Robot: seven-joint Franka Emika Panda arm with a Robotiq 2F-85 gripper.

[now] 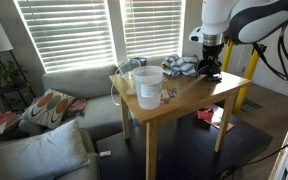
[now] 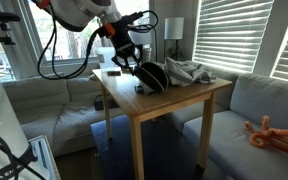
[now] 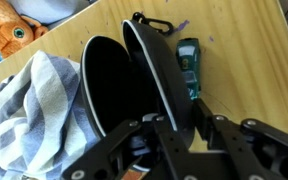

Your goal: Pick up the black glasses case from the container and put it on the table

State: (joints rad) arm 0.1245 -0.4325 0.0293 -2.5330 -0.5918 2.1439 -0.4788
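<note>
The black glasses case (image 3: pixel 114 85) lies open on the table (image 3: pixel 244 50), its two oval shells spread apart, with a clip loop at the far end. My gripper (image 3: pixel 184 122) is opening at the rim of one shell. In both exterior views the gripper (image 1: pixel 211 66) (image 2: pixel 125 58) stands over the case (image 1: pixel 212 74) (image 2: pixel 152 77) near the table's edge. The case rests on the wood. The translucent container (image 1: pixel 147 88) stands at the opposite corner of the table (image 1: pixel 199 95), well away from the gripper.
A striped grey-white cloth (image 3: pixel 29 105) (image 2: pixel 189 72) (image 1: pixel 180 66) lies bunched against the case. A small green object (image 3: pixel 189 65) lies on the wood beside the case. A small metallic jar (image 1: pixel 168 96) stands next to the container. A sofa (image 1: pixel 69 85) with cushions flanks the table.
</note>
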